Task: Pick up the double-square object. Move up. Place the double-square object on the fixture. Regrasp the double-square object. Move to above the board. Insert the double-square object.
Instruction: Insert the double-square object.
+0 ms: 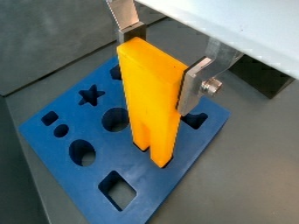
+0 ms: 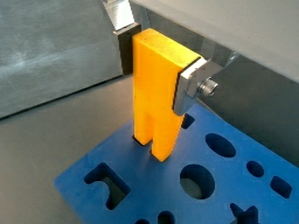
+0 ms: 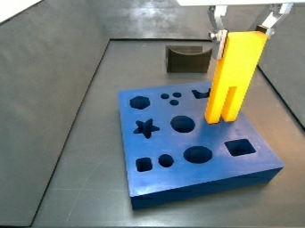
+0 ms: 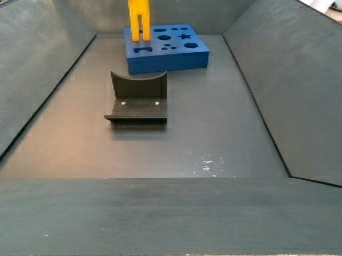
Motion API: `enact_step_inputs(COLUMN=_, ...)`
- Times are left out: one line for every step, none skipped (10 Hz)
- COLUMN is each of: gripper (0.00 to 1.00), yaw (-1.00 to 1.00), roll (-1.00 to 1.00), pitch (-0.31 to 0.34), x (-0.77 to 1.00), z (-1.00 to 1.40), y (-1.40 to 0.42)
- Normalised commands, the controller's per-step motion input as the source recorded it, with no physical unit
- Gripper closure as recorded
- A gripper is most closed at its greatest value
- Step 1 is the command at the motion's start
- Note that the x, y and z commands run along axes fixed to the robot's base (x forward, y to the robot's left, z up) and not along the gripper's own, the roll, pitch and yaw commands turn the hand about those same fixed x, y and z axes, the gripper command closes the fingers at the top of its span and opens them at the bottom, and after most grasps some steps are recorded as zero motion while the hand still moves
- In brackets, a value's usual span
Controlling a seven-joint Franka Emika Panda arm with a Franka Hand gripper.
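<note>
I see the gripper (image 1: 158, 61) pinching the yellow object (image 3: 234, 76) upright, prongs down over the board (image 3: 191, 169); the fixture (image 4: 138, 98) sits well apart on open floor.

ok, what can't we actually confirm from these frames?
- Prong tips of the double-square object: in both wrist views its own body hides whether they have entered the board.
- Target hole: covered by the object in a side view.
- Claw: cut off by the frame edge in a side view.
</note>
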Motion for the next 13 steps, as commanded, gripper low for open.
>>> enact_step_inputs(gripper=1.00, yaw=0.00, roll=0.00, pitch=0.034, x=0.20, z=-0.13, y=0.00)
enact_step_inputs(gripper=1.00, yaw=0.00, roll=-0.01, pitch=0.027, x=0.17, z=0.00, y=0.01)
enact_step_inputs(gripper=1.00, yaw=0.00, roll=0.00, pitch=0.000, x=0.00, z=-0.03, y=0.00)
enact_step_inputs(gripper=1.00, yaw=0.00, roll=0.11, pitch=0.000, x=-0.01, z=-0.38, y=-0.01)
enact_step_inputs(gripper=1.00, yaw=0.00, roll=0.30, pitch=0.000, x=0.00, z=-0.71, y=-0.19)
enact_step_inputs(gripper=1.00, yaw=0.00, roll=0.32, pitch=0.000, x=0.00, z=-0.74, y=-0.27)
enact_step_inputs(gripper=1.00, yaw=0.00, roll=0.32, pitch=0.000, x=0.00, z=-0.73, y=-0.28)
enact_step_inputs(gripper=1.00, yaw=0.00, roll=0.33, pitch=0.000, x=0.05, z=-0.71, y=-0.31)
enact_step_inputs(gripper=1.00, yaw=0.00, roll=0.33, pitch=0.000, x=0.07, z=-0.71, y=-0.31)
enact_step_inputs(gripper=1.00, yaw=0.00, roll=-0.05, pitch=-0.023, x=0.00, z=-0.11, y=0.00)
enact_step_inputs(gripper=1.00, yaw=0.00, roll=-0.05, pitch=-0.019, x=0.00, z=0.00, y=0.04)
enact_step_inputs(gripper=1.00, yaw=0.00, roll=-0.02, pitch=0.000, x=0.00, z=0.00, y=0.00)
enact_step_inputs(gripper=1.00, yaw=0.00, roll=0.00, pitch=0.000, x=0.00, z=0.00, y=0.00)
